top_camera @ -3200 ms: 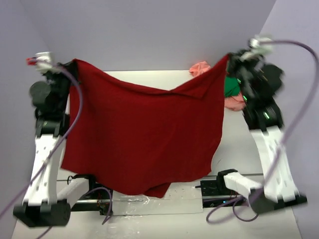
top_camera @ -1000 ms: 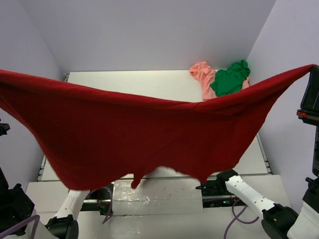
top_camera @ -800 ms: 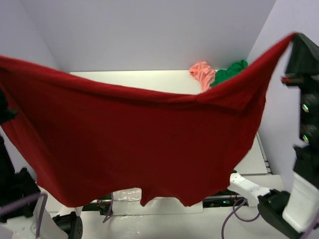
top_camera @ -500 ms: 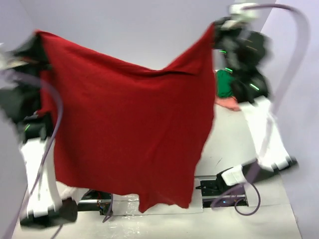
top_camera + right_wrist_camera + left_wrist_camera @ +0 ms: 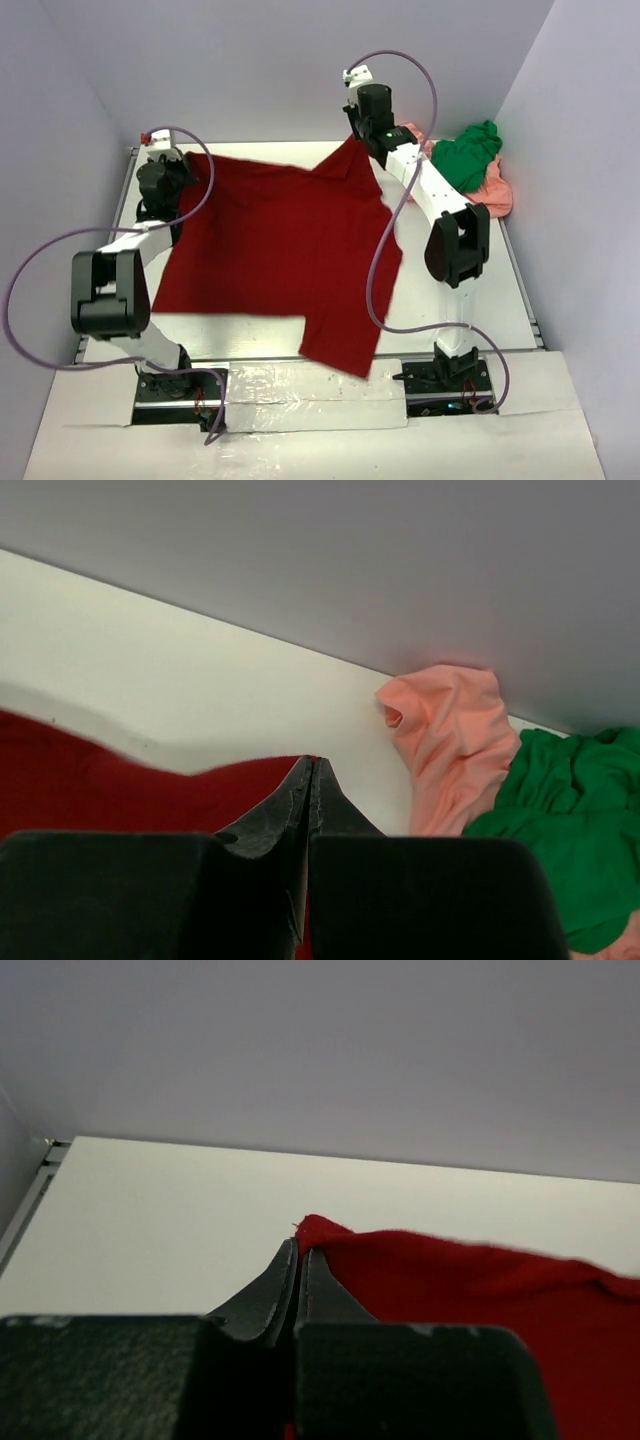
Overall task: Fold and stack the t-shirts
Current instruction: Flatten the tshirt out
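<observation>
The dark red t-shirt [image 5: 270, 245] hangs spread over the white table, its near edge hanging toward the front. My left gripper [image 5: 172, 158] is shut on its far left corner [image 5: 320, 1230], in the air over the table. My right gripper [image 5: 362, 135] is shut on its far right corner [image 5: 250, 775], also in the air at the back. The green t-shirt [image 5: 465, 158] lies crumpled on the salmon-pink t-shirt [image 5: 490, 192] at the back right; both show in the right wrist view, green [image 5: 570, 810] and pink [image 5: 450, 740].
Purple walls close the table [image 5: 470, 300] at the back and sides. Purple cables loop from both arms over the table. The arm bases and a taped strip [image 5: 310, 385] sit at the near edge.
Both arms swung the red t-shirt from hanging high in the air down and away, lowering it toward the table. Both grippers stayed shut on its corners.
</observation>
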